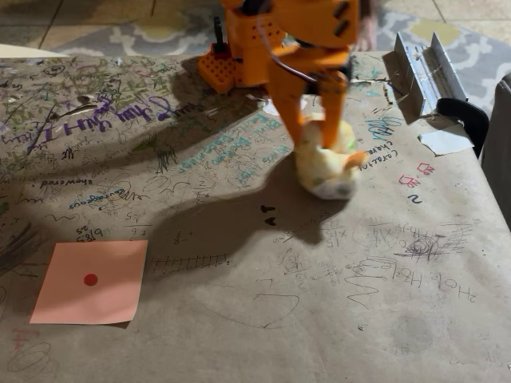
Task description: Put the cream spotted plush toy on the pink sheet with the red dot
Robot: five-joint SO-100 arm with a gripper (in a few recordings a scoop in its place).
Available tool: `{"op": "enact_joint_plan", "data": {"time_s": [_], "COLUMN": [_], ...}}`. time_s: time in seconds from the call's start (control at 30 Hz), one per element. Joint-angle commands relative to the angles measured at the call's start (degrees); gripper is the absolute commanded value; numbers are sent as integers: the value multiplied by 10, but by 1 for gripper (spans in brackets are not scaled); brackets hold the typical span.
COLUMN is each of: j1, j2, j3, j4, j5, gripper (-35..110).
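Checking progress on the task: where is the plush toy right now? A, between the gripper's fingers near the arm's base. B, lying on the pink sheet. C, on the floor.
A: the gripper straddles the plush toy, far from the pink sheet.

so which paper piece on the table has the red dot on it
The salmon-pink square sheet at the lower left of the fixed view; the red dot sits near its centre. The white paper scrap at the right edge is plain.

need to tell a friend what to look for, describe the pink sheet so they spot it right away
Start from the brown paper-covered table scribbled with writing, then look to its lower left corner in the fixed view. The pink sheet with the red dot lies flat there, a plain salmon square, the only pink patch.
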Motion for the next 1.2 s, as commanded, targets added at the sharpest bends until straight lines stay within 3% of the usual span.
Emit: {"op": "enact_joint_plan", "data": {"time_s": [0.0,0.37,0.77,0.97,1.07,1.17], "j1": [83,265,279,294,315,329], "j2": [136,337,523,473,427,261], "j3": [-78,-307,-284,-330,-343,-488], "j4": [46,92,95,91,37,68], "j5": [6,-44,-90,-71,-56,-17], "gripper": [0,0,0,0,1,4]}}
